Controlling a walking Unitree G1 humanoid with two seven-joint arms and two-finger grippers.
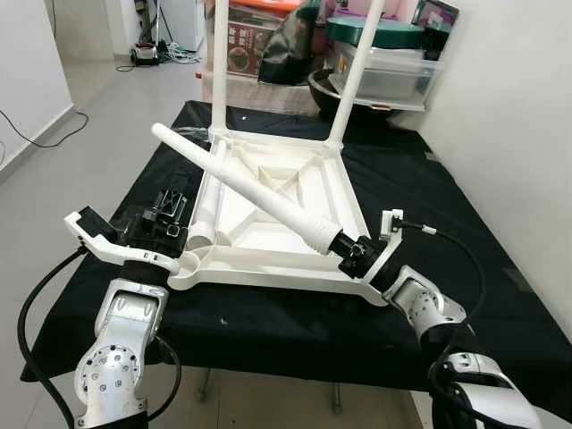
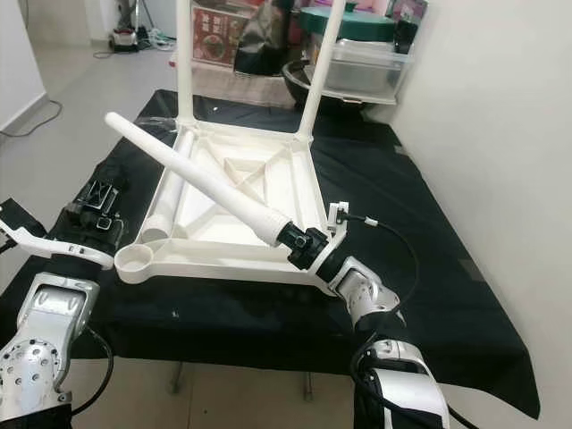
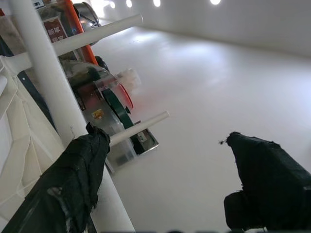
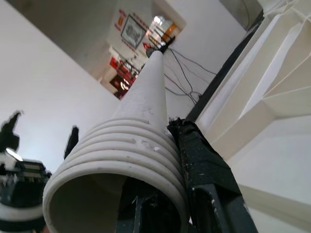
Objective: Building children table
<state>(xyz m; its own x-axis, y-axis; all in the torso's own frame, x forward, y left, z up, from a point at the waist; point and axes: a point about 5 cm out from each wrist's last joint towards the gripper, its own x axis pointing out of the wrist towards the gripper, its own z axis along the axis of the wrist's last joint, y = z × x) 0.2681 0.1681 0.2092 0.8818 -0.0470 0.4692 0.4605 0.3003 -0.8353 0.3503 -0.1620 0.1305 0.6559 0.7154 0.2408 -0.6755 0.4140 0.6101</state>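
Table leg (image 1: 241,183), clamped at its ribbed end in the right gripper (image 1: 351,250) jaws, slants above the upturned white table (image 1: 335,192) on the black-draped tabletop (image 1: 420,214). Left gripper (image 1: 159,219) jaws stand open beside the same leg. It looks light, stiff and slippery, best held by the ribs.

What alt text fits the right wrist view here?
The right gripper is shut on a white table leg, seen from its hollow threaded end, and the leg tapers away toward the far room. One black finger presses the threads, beside the ribbed underside of the overturned white tabletop.
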